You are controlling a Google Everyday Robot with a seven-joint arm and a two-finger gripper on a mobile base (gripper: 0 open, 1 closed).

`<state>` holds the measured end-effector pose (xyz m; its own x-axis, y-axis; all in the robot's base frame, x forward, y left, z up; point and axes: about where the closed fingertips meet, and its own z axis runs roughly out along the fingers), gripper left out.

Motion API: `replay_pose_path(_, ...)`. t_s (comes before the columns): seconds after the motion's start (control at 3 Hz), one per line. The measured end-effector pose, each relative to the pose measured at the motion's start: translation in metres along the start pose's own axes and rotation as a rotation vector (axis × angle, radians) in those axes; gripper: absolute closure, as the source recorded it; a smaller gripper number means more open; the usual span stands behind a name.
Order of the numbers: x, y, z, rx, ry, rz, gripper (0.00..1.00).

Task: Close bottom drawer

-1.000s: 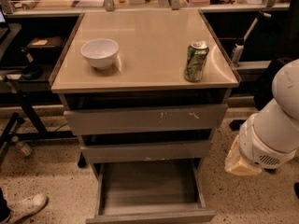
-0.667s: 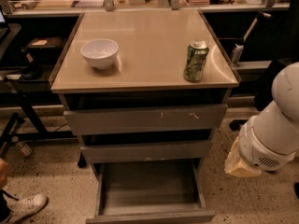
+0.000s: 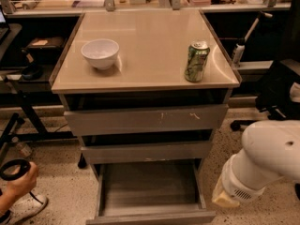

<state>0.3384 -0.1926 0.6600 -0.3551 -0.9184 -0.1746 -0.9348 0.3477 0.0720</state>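
Note:
The bottom drawer point(image 3: 150, 187) is pulled far out of the grey cabinet, showing its deep grey-brown wood-grain inside; its flat front point(image 3: 154, 217) lies at the bottom edge of the view. Above it are the plain middle drawer front point(image 3: 147, 152) and the wide top drawer front point(image 3: 145, 120) with white scratch marks, both slightly out. My white arm point(image 3: 262, 165) hangs at the lower right, just right of the open drawer. My gripper is in view.
A white bowl point(image 3: 100, 53) and a green can point(image 3: 196, 61) stand on the beige cabinet top point(image 3: 145, 36). A person's hand holding a black ring point(image 3: 16, 175) and a shoe are at the lower left. Dark shelves and a black chair flank the cabinet.
A person's hand with a black ring has come into view at the lower left. My arm has moved down; the drawers have hardly moved.

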Motion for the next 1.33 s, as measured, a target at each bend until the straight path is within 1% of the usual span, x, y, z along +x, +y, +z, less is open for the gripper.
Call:
replay_pose_path(0.33,0.016,0.005,0.067,-0.041,0.033,0.042,1.00)
replay_pose_path(0.67,0.043,0.009,0.144,-0.094,0.070,0.090,1.00)
replay_pose_path(1.0,0.043,0.009,0.146,-0.096,0.069,0.091,1.00)
replay_pose_path(1.33,0.046,0.014,0.164,-0.149,0.070,0.103,1.00)
